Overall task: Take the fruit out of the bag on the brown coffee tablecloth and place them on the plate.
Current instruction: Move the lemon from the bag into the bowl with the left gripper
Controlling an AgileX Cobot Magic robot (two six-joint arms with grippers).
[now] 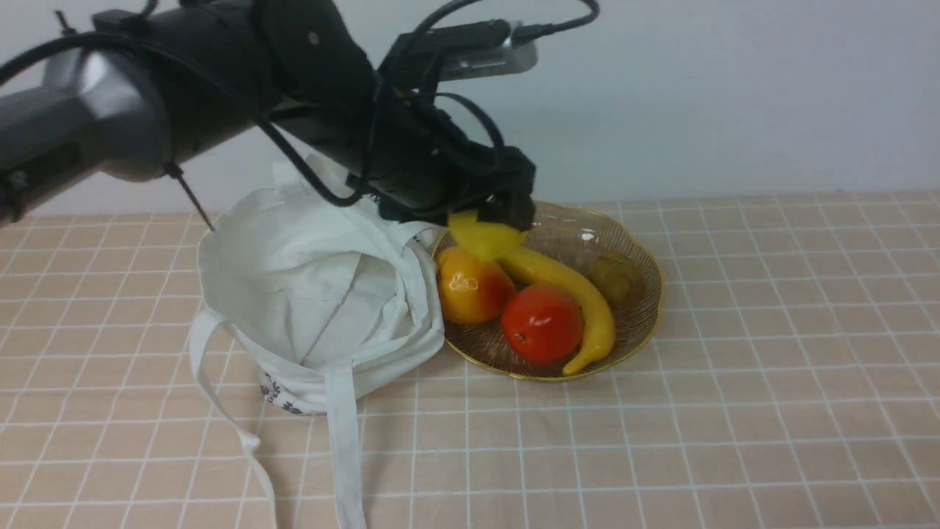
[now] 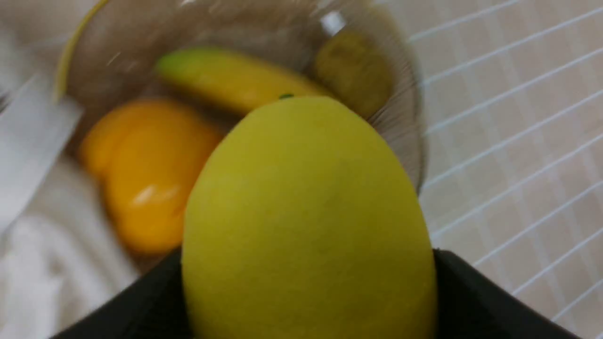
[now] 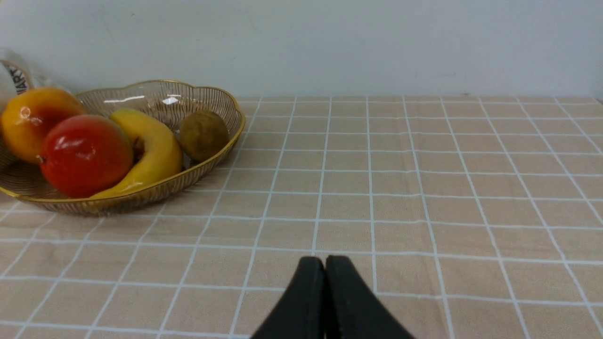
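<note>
Low over the cloth (image 3: 424, 188), the right fingers (image 3: 306, 296) are pressed together with nothing between them, well apart from the plate (image 3: 231, 134) ahead.

Nearest in the front view, two white straps (image 1: 345, 455) trail from the bag (image 1: 316, 294) across the cloth toward the robot. The bag sits slumped and open-mouthed, with small black print (image 1: 283, 389) on its near side and its right edge touching the plate's left rim.

Just beyond, the plate holds four pieces:
- a red fruit (image 1: 542, 323) at the near side
- an orange fruit (image 1: 470, 286) to its left, against the bag
- a banana (image 1: 580, 294) curving from the middle to the near rim
- a small brown fruit (image 1: 618, 279) toward the far right

Above the plate's far left part, over the orange fruit and the banana's far end, the left fingers (image 1: 514, 209) are closed on the lemon (image 1: 485, 236). It hangs clear of the bag, and whether it touches the fruit beneath cannot be told. In the left wrist view the lemon (image 2: 306, 221) fills the gap between both black fingers (image 2: 476, 292), the blurred plate below it.

Behind everything stands a plain pale wall (image 1: 734, 95).
</note>
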